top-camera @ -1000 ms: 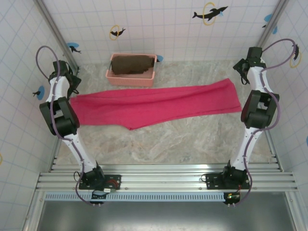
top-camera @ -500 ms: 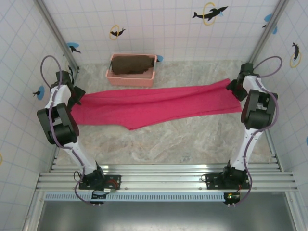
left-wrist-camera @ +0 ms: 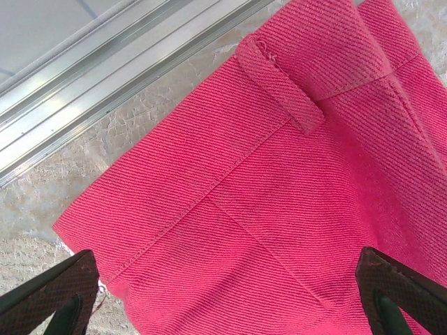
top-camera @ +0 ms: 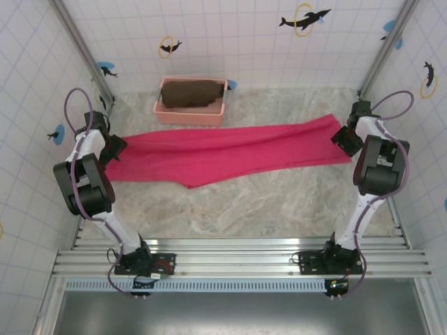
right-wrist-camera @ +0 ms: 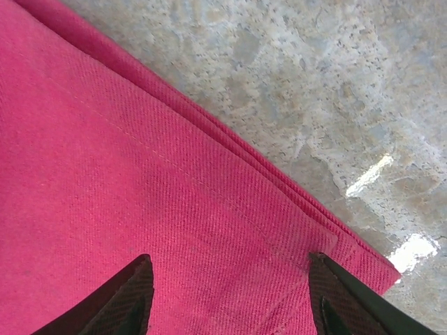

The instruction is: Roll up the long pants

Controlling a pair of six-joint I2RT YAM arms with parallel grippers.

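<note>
The long pants point(top-camera: 230, 150) lie flat across the table as a bright magenta strip, waistband to the left and leg hems to the right. My left gripper point(top-camera: 112, 148) hovers low over the waistband end, jaws wide open. In the left wrist view its fingertips point(left-wrist-camera: 59, 293) straddle the waistband point(left-wrist-camera: 265, 195), near a belt loop point(left-wrist-camera: 283, 84). My right gripper point(top-camera: 346, 138) sits over the hem end. Its jaws are open too, and both fingertips point(right-wrist-camera: 133, 296) stand on the flat fabric point(right-wrist-camera: 140, 174) just inside the hem corner point(right-wrist-camera: 363, 262). Neither gripper holds anything.
A pink basket point(top-camera: 167, 112) holding a dark brown cloth point(top-camera: 192, 93) stands behind the pants at the back left. An aluminium rail point(left-wrist-camera: 105, 63) runs close beside the waistband. Tiled walls close in both sides. Bare marble tabletop point(top-camera: 265, 202) lies in front of the pants.
Both arms have come down from the back corners onto the ends of the pants. The right jaws have narrowed somewhat; the pants have not moved.
</note>
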